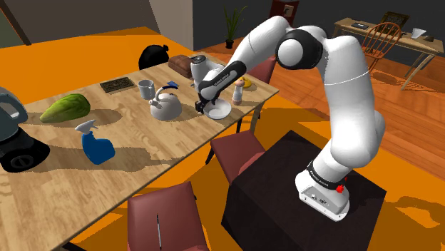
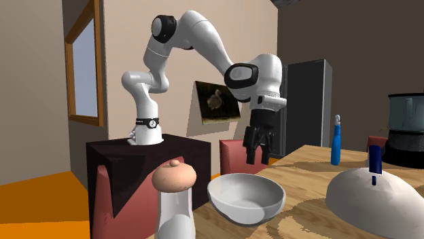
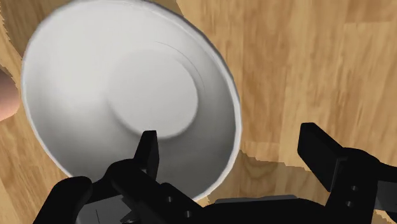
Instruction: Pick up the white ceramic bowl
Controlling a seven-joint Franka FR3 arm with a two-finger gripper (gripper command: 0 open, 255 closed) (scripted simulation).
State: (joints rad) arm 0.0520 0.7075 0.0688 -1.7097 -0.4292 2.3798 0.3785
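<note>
Gripper (image 3: 230, 135) is spread wide just above the white bowl (image 3: 127, 95), upper middle of the shoulder view, one finger over its inside, the other outside the rim.

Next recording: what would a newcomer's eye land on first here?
The white arm arcs from its dark stand over the wooden table. Its black pincer stands open, straddling the rim of the white bowl near the table's edge, with a blue spray bottle toward the shoulder view's left.
</note>
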